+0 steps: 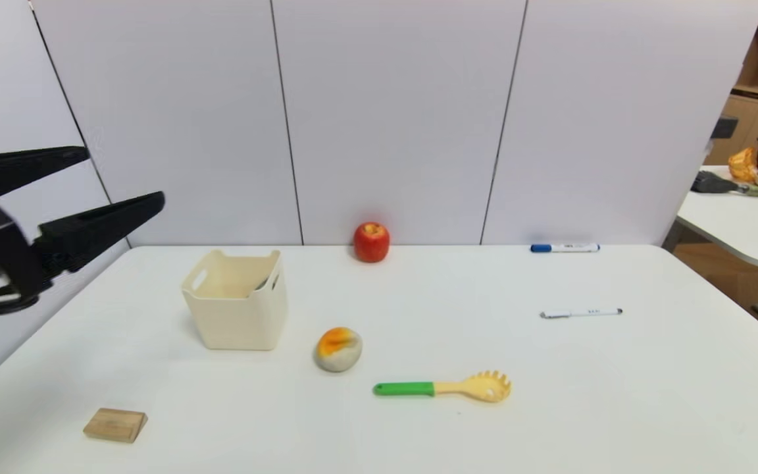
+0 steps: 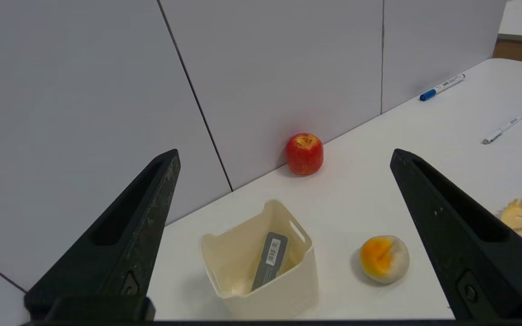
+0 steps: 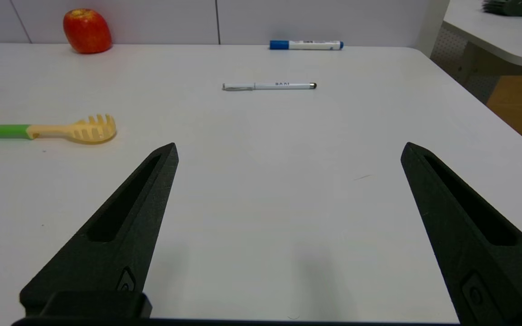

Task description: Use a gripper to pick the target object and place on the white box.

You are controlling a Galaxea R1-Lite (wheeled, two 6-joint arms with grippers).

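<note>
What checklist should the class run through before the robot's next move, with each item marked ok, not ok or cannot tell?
1. Grey case is inside the white box: ok.
2. Left gripper is open and holds nothing: ok.
3. Left gripper is raised off to the box's left side, touching nothing: ok.
4. White box stands upright on the table: ok.
5. Right gripper is open above bare table: ok.
6. Case lies flat on the box floor: not ok, it leans against a wall.
</note>
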